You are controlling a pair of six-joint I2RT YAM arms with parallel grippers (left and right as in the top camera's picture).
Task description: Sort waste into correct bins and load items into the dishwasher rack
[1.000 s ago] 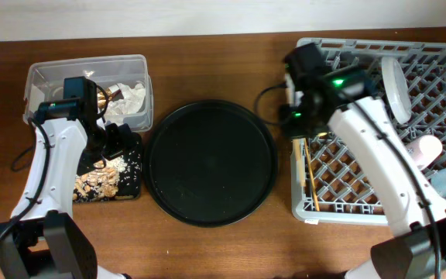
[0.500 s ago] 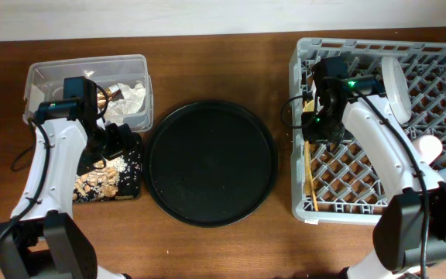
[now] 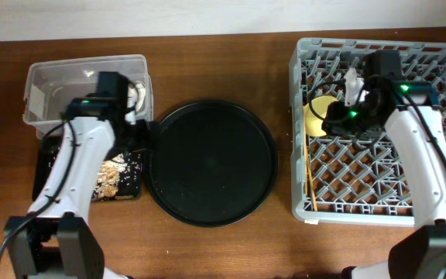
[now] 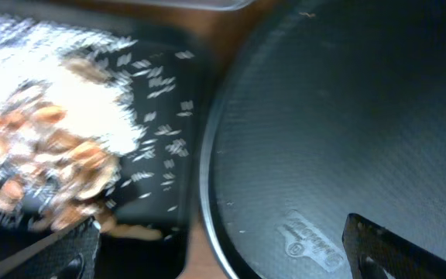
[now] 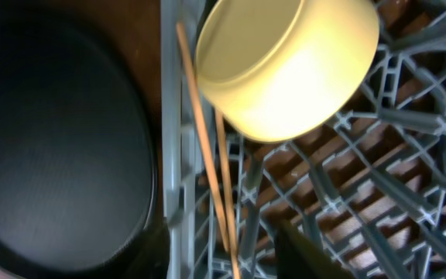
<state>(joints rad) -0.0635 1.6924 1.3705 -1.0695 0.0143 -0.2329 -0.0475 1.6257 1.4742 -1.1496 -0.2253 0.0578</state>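
The yellow bowl [image 3: 317, 116] lies on its side in the grey dishwasher rack [image 3: 378, 203], near its left wall; it also shows in the right wrist view [image 5: 285, 70]. The chopsticks [image 3: 310, 174] [image 5: 207, 155] lie along that wall. My right gripper [image 3: 339, 118] [image 5: 231, 260] is open and empty just right of the bowl. My left gripper [image 3: 142, 136] [image 4: 223, 260] is open and empty over the gap between the shallow black tray [image 3: 46, 167] with beige food scraps [image 4: 45, 155] and the round tray. White tissue [image 3: 136, 94] sits in the clear tub [image 3: 53, 81]. Plate, cups and foil wrapper are hidden.
A large round black tray [image 3: 211, 163] [image 4: 347, 116] [image 5: 53, 139] stands between the bins and the rack. White scattered bits lie on the shallow tray's right side [image 4: 161, 85]. My right arm crosses the rack's right half.
My right gripper has drawn right, away from the rack's left wall, leaving the yellow bowl in the rack. My left gripper has moved right from over the scraps to the round tray's edge.
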